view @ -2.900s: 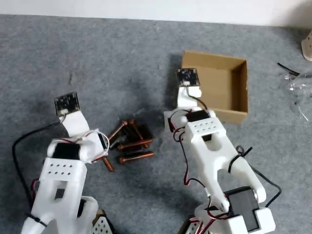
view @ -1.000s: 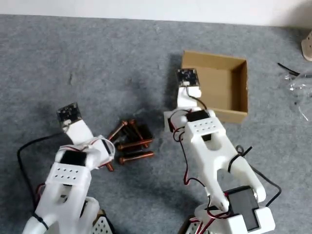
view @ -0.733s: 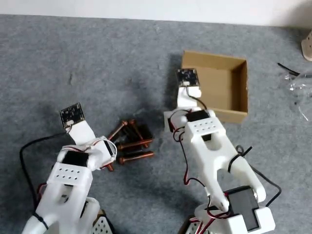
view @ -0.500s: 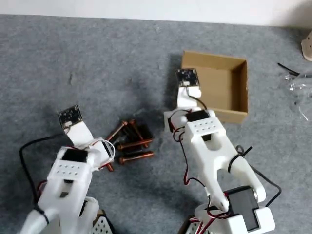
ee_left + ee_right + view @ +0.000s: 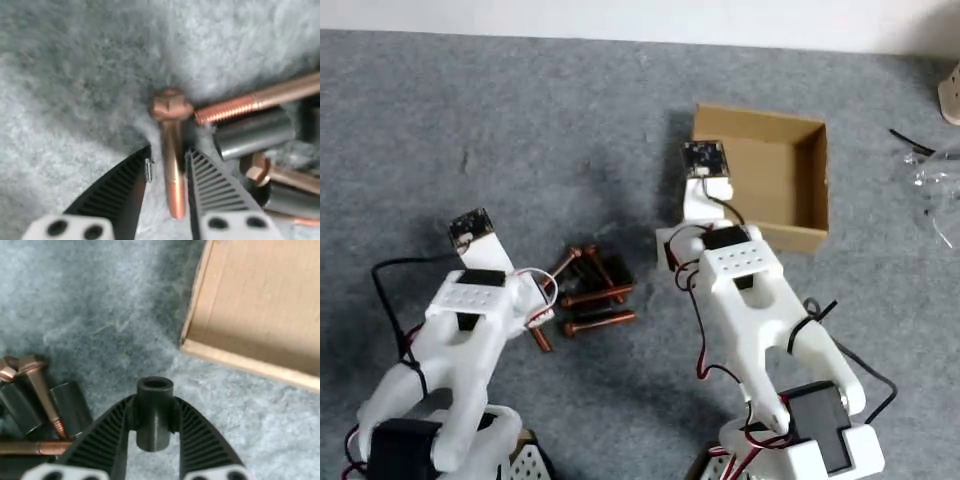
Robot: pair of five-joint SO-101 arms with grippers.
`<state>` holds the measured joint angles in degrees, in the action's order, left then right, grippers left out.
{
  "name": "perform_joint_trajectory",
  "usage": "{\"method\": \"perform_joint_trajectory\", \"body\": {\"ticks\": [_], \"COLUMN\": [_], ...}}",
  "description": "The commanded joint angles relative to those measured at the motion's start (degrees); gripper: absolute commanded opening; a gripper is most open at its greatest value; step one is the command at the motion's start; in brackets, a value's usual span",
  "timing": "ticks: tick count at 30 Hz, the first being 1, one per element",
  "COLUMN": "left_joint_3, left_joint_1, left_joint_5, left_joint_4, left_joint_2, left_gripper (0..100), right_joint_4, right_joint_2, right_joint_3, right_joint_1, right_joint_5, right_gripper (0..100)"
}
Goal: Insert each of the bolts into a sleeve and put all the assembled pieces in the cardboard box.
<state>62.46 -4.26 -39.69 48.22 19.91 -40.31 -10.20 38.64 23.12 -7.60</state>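
While no assembled piece is showing in the cardboard box (image 5: 810, 170), the task is sitting near its start. The box floor is looking bare in the high view, though its near left corner is hiding behind the right arm, so something may be lying there unseen. The right gripper (image 5: 154, 404) is clamping a dark sleeve (image 5: 155, 387), open bore showing, over the carpet just beside the box's left wall, at the centre of the high frame. The left gripper (image 5: 168, 152) is standing with jaws apart around the shank of a copper bolt (image 5: 171, 106), which is lying flat at the left edge of the pile (image 5: 592, 290), lower centre-left. Grasping that bolt, feeding it into the sleeve, boxing the pair and repeating for the rest are all remaining.

The pile is lying between the two arms, so their meeting space is looking tight. The carpet (image 5: 520, 120) in the upper left is offering wide room, while cables (image 5: 905, 140) are crowding the right edge.
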Motion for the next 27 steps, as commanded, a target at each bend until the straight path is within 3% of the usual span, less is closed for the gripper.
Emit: {"method": "perform_joint_trajectory", "body": {"ticks": [1, 17, 21, 27], "left_joint_3": [-2.0, -1.9, -1.9, -1.9], "left_joint_1": [-3.9, -4.4, -4.4, -4.3], "left_joint_5": [-0.8, -0.9, -0.6, -0.5], "left_joint_4": [-5.1, -7.0, -7.0, -7.0], "left_joint_2": [-1.6, -2.0, -2.0, -1.7], "left_gripper": [11, 11, 0, 1], "right_joint_4": [1.8, 1.8, 1.8, 1.8], "right_joint_2": [-0.4, -0.4, -0.4, -0.4], "right_joint_3": [-2.5, -2.5, -2.5, -2.5], "right_joint_1": [-0.7, -0.6, -0.6, -0.6], "right_joint_5": [0.7, 0.7, 0.7, 0.8], "right_gripper": [0.4, 0.4, 0.4, 0.4]}}
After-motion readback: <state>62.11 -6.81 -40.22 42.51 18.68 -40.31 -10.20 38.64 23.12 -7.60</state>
